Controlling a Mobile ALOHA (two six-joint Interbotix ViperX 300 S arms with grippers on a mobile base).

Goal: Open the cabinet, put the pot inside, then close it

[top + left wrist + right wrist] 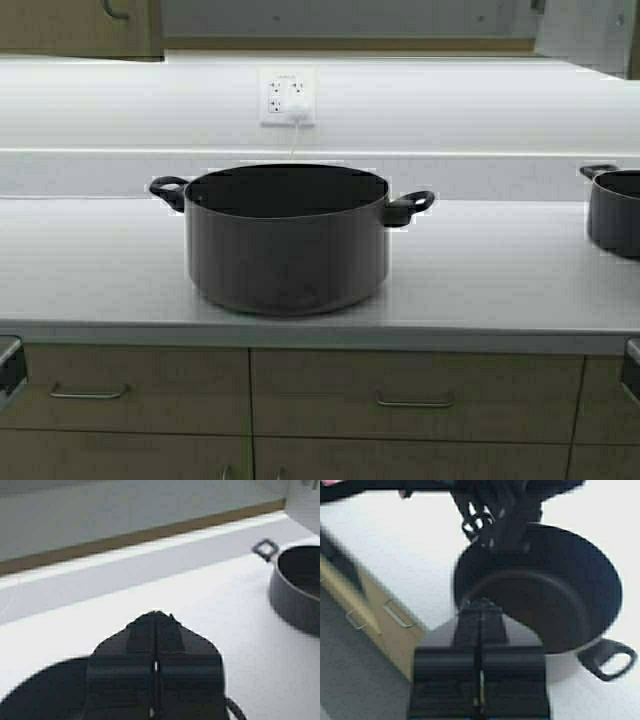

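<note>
A: Across the middle of the high view runs the pale tabletop (500, 280), with tan drawer fronts (415, 385) along the lower edge of the frame. What stands on it?

B: The pot (288, 245), at the centre of the frame, upright and open-topped, a black loop handle on each side of its rim. At the far right edge sits a smaller dark pot (615, 210), well apart from it and partly cut off.

A: And the cabinet?

B: Its grey interior shows across the top. Its door stands open.

A: The arms?

B: The left end effector (155, 625) hovers over the pot's rim, fingers pressed together, holding nothing. The right end effector (480, 611) hangs above the pot's other side, likewise closed and empty.

A: Anything smaller?

B: A white wall socket (287, 97) with a plug in it, upper centre.
</note>
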